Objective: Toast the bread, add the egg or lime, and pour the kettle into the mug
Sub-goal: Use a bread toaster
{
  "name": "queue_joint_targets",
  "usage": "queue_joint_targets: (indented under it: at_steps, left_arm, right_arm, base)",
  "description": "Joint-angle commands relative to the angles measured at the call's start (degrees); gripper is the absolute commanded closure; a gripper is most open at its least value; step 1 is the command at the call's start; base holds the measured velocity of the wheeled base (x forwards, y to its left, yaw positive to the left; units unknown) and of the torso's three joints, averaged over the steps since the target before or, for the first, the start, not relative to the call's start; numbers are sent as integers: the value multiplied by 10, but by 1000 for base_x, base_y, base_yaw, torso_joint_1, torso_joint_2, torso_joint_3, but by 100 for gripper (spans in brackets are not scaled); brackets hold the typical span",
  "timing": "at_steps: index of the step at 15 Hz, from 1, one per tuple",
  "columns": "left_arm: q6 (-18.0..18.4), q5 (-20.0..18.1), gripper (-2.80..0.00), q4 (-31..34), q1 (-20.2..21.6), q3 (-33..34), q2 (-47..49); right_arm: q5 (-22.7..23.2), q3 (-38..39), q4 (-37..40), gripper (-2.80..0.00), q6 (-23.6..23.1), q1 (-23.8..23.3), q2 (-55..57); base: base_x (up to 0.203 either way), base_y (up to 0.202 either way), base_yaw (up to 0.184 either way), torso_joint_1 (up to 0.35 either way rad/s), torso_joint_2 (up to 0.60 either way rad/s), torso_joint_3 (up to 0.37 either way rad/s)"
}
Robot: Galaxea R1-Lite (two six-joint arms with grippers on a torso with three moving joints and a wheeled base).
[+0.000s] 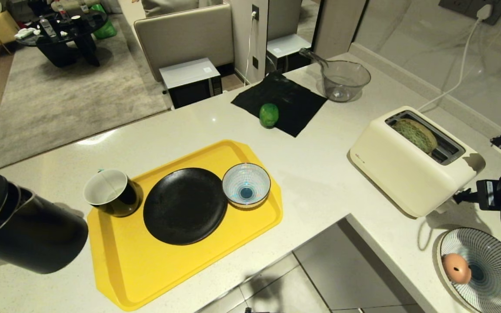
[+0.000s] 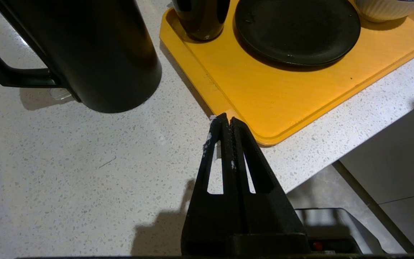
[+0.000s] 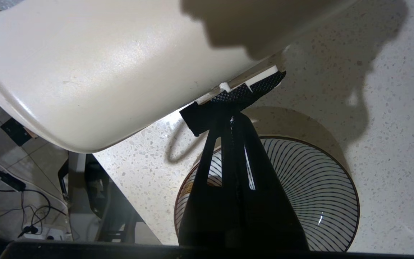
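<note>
On the counter (image 1: 320,174) a yellow tray (image 1: 181,269) carries the mug (image 1: 111,192), a black plate (image 1: 185,205) and a small striped bowl (image 1: 246,184) in a row. The kettle (image 1: 20,226) stands just left of the tray. The bread (image 1: 415,134) sits in 1 slot of the toaster (image 1: 407,169). The lime (image 1: 268,115) lies on a black cloth (image 1: 289,98) beside a clear jug (image 1: 344,78). The egg (image 1: 456,268) rests in a striped dish (image 1: 494,269).
</note>
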Motion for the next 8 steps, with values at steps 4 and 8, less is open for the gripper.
queue_joint_targets:
  at_steps: [4,8]
  left_arm:
    - [0,0,0,0,0,0,0]
    - [0,0,0,0,0,0,0]
  right_arm:
    - [0,2,0,0,-1,0,-7]
    - [-2,1,0,0,-1,-1,-31]
  base:
    - [0,0,0,0,0,0]
    - [0,0,0,0,0,0]
